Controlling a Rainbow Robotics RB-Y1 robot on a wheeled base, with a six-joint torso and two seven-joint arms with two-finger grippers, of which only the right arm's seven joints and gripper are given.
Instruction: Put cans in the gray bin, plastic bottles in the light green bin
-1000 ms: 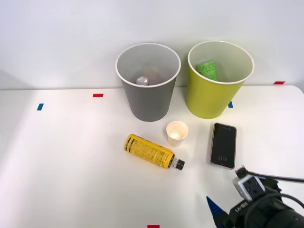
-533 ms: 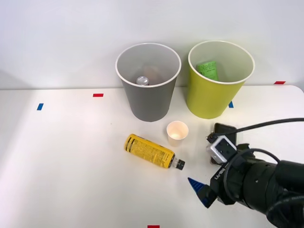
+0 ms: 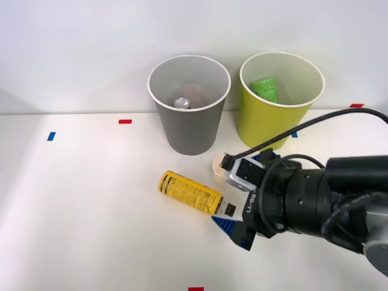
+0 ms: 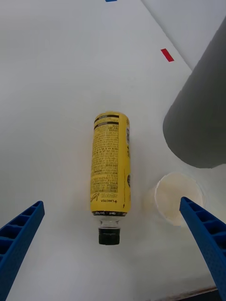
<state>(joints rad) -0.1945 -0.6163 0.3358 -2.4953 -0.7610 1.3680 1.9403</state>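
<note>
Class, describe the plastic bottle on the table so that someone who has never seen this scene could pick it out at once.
Start at the gray bin on the white table. In front of it the plastic bottle lies on its side, beside a small white paper cup. It alone has a yellow label with black print and a small black cap.
</note>
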